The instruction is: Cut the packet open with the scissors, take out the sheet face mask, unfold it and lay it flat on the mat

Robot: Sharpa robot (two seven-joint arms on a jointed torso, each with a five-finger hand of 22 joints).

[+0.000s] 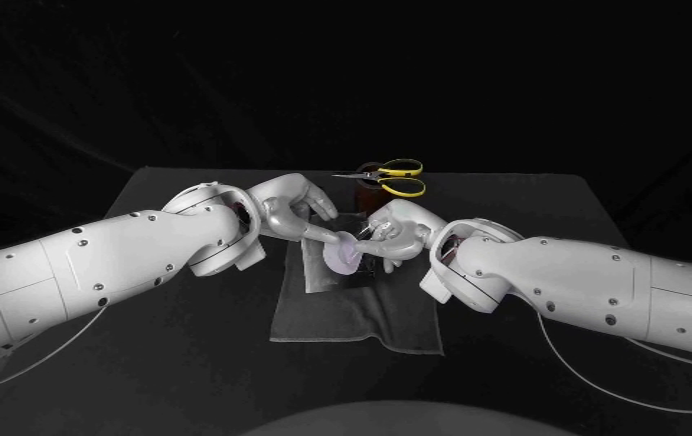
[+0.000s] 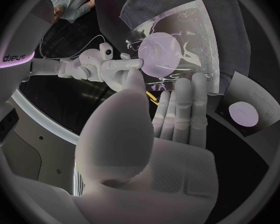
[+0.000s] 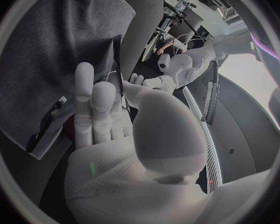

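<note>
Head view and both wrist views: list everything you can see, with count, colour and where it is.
table: one, black, under everything
mat: one, grey, mid-table
scissors: one pair, yellow handles, far side of the table
packet: one, dark with a pale round patch, near the scissors
second packet: one, glossy grey and black with a pale round patch, above the mat between the hands
left hand: silver, reaches to the second packet's edge
right hand: silver, pinches the second packet

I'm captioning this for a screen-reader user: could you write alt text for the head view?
Over a dark grey mat on a black table, the right robot hand pinches a glossy grey and black packet with a pale round patch, and the left robot hand reaches to its other edge. Beyond them lie yellow-handled scissors.
</note>
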